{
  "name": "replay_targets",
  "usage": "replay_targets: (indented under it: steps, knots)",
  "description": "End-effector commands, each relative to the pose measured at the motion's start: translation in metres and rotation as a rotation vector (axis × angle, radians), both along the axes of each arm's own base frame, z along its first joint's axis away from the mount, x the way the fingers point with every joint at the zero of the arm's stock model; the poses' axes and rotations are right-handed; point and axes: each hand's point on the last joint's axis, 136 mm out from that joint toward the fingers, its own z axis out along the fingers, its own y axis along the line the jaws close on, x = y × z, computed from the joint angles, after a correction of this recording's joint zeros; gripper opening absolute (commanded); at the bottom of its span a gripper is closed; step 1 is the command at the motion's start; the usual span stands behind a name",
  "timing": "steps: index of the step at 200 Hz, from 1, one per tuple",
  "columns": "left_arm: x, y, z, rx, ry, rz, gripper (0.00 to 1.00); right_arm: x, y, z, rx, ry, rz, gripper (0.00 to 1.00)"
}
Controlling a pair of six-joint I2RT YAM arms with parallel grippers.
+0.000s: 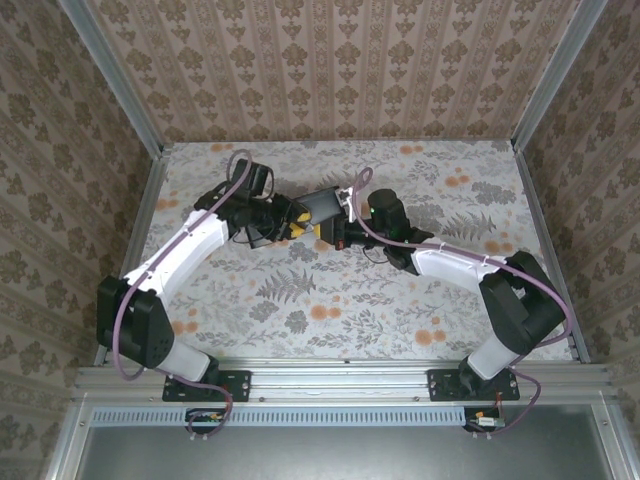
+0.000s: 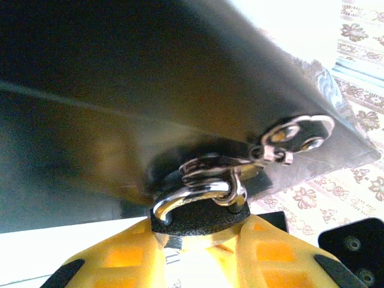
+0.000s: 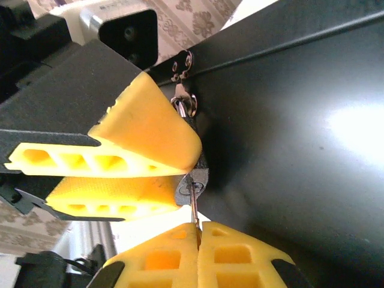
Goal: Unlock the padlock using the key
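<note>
Both arms reach in over the flowered table and meet at the dark box, which sits around the middle, a bit toward the far side. The left arm comes in from the left and the right arm from the right, and their heads nearly touch at the box's near edge.

Up close, the padlock hangs from the box's side. Its bright shackle is threaded through the metal clasp riveted to the dark wall. The left gripper is clamped on the padlock's small, rough-textured body, one yellow finger on each side, and it holds the lock out from the box.

From the right wrist view, the right gripper has its yellow fingers pressed together on the key. The key is a thin metal shank that stands straight up from between the pads and meets the underside of the padlock. It looks as if the tip sits in the keyhole, but that end is in shadow and I can't tell how deep it goes. The shackle looks closed through the clasp.
</note>
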Motion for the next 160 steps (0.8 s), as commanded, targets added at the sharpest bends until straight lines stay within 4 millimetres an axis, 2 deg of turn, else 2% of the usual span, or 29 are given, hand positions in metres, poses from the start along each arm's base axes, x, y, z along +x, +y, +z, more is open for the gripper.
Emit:
replay_targets:
  steps: [1, 17, 46, 78, 109, 126, 134, 139, 160]
  knots:
    - [-0.053, -0.049, 0.019, -0.145, 0.071, -0.271, 0.00, -0.020, 0.041, 0.104, 0.177, -0.320, 0.164, 0.00]
    - [-0.055, -0.049, 0.016, -0.146, 0.079, -0.273, 0.00, -0.021, 0.045, 0.111, 0.244, -0.342, 0.183, 0.00]
    - [-0.053, -0.047, 0.017, -0.145, 0.078, -0.274, 0.00, -0.014, 0.052, 0.109, 0.252, -0.330, 0.190, 0.00]
    - [-0.043, -0.028, 0.015, -0.098, 0.067, -0.246, 0.00, -0.004, 0.051, 0.105, 0.216, -0.204, 0.177, 0.00]
    - [-0.024, -0.007, 0.025, -0.074, -0.008, -0.201, 0.35, 0.007, 0.047, 0.080, 0.144, -0.101, 0.133, 0.00]
    - [-0.018, -0.004, 0.037, -0.083, -0.056, -0.193, 0.41, 0.015, 0.045, 0.069, 0.141, -0.053, 0.107, 0.00]
    - [-0.017, -0.006, 0.042, -0.089, -0.076, -0.201, 0.42, 0.019, 0.045, 0.065, 0.142, -0.036, 0.097, 0.00]
    - [-0.009, 0.002, 0.046, -0.091, -0.086, -0.178, 0.42, 0.020, 0.045, 0.063, 0.141, -0.026, 0.093, 0.00]
    - [-0.006, 0.006, 0.057, -0.093, -0.130, -0.180, 0.43, 0.029, 0.043, 0.055, 0.139, 0.006, 0.071, 0.00]
